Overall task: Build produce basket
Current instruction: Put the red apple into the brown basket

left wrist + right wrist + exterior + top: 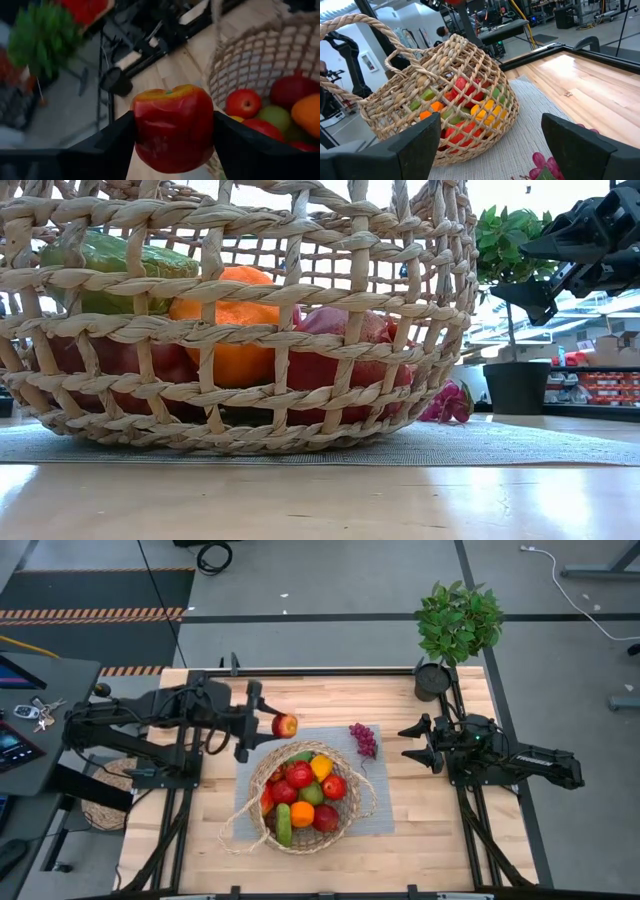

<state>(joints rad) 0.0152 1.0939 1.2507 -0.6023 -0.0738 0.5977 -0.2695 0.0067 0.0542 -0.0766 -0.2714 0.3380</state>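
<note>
You had a wooden bench (200, 840) carrying everything, with a grey mat (375, 815) laid near its middle and the basket (352, 808) standing on that mat, toward the bench's front edge.

By my reading the job was well along. The basket already held most of the produce (305, 795): red apples, a green pear or apple, an orange, something yellow and a long green piece. Two things were left outside it. One was the bunch of purple grapes (363, 738), lying on the mat near its far right corner, just beside the basket's rim but not in it. The other was the red apple (285, 725) your left arm carried.

That left arm reached in from the bench's left edge, stretched roughly level, with the left gripper (283, 725) above the mat's far edge, just short of the basket's far rim. Its two fingers pinched the red apple from either side, and the wrist view showed the apple squarely between them with the basket's rim and fruit beyond. I would judge the next step was to carry it over the rim and let go.

Your right arm waited near the bench's right edge, pointing inward. The right gripper (412, 740) stood spread wide and empty, aimed at the basket, with the grapes between it and the basket.
</note>
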